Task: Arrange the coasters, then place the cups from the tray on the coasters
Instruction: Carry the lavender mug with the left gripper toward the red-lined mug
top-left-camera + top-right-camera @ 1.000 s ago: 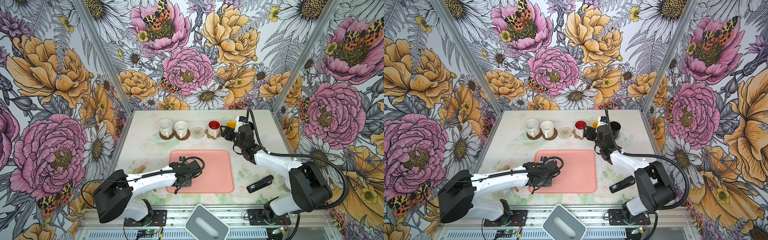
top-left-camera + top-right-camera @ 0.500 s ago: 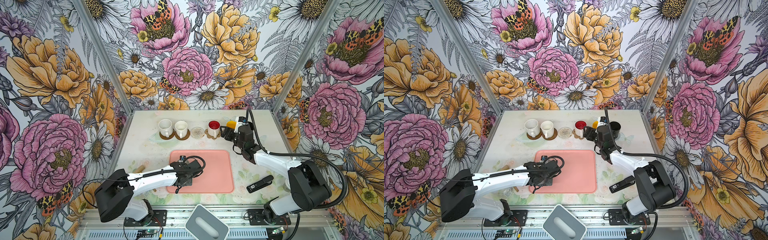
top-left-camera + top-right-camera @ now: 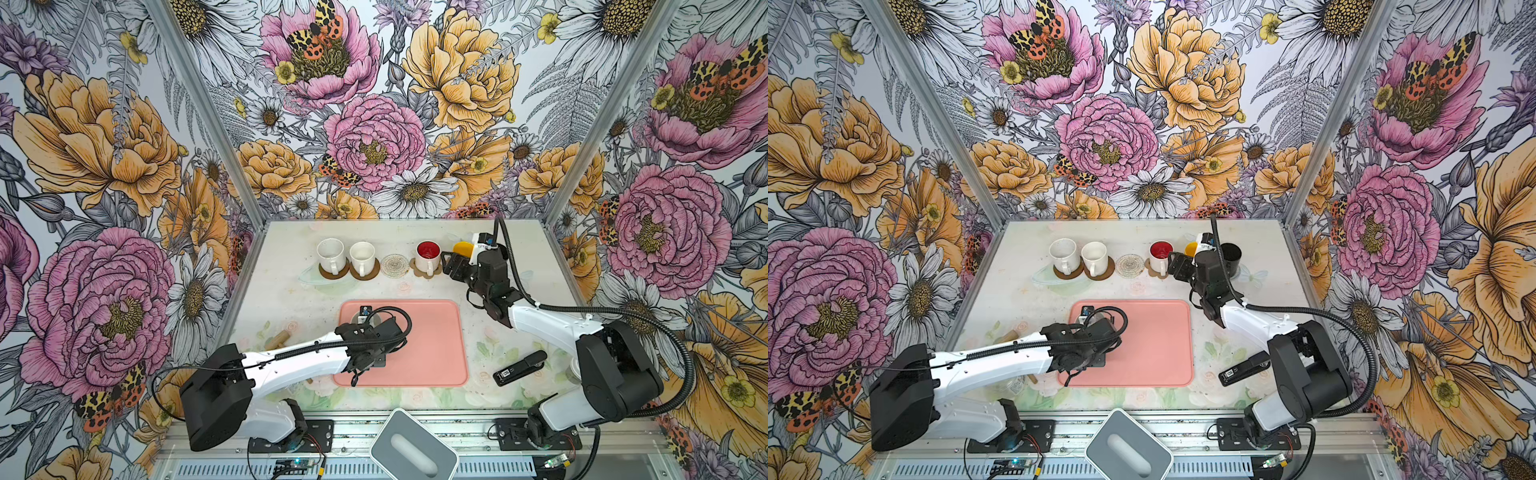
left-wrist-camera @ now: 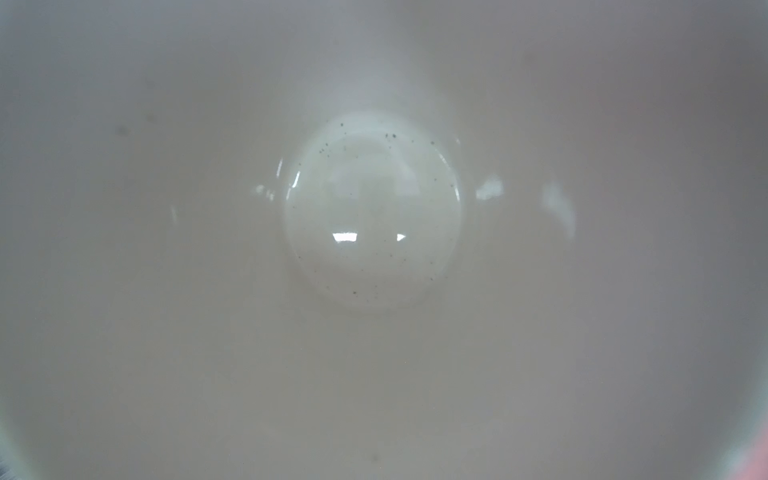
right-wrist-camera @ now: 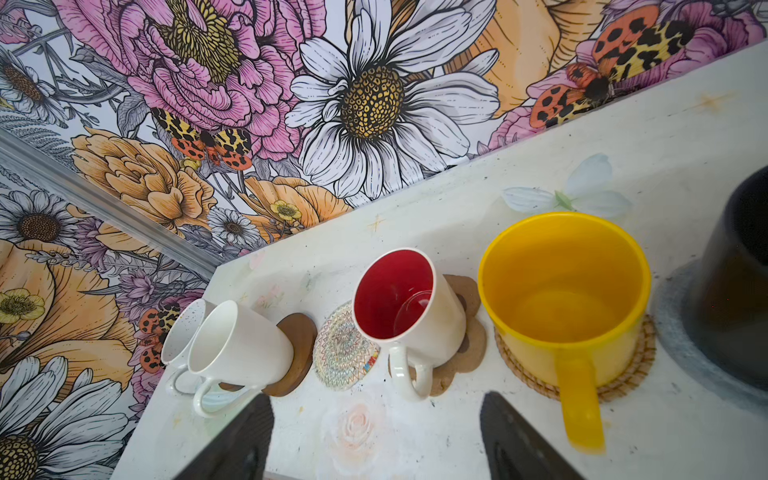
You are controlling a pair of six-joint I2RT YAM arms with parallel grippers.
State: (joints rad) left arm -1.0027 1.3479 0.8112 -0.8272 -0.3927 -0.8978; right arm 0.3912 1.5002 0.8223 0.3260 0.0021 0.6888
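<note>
The pink tray (image 3: 428,345) lies at the table's middle. My left gripper (image 3: 365,328) hangs over its far left corner, above a cup whose white inside (image 4: 374,216) fills the left wrist view; its jaws are hidden. Along the back, two white cups (image 3: 331,253) (image 3: 362,254) stand on brown disc coasters (image 3: 332,274). The whitish woven coaster (image 3: 395,266) is bare. A red-inside cup (image 3: 428,254) sits on the paw coaster (image 5: 465,353). The yellow cup (image 5: 565,299) is on the rattan coaster (image 5: 623,374), and the black cup (image 3: 1230,257) on the grey-blue one (image 5: 681,316). My right gripper (image 5: 376,432) stands open before the red-inside cup.
A black stapler (image 3: 519,368) lies right of the tray. A grey rounded box (image 3: 413,446) sits at the front edge. A wooden stick (image 3: 276,340) and a glass jar (image 3: 1013,384) lie by the left arm.
The left arm has shifted very slightly over the tray's corner. The right arm and the cups at the back have not moved.
</note>
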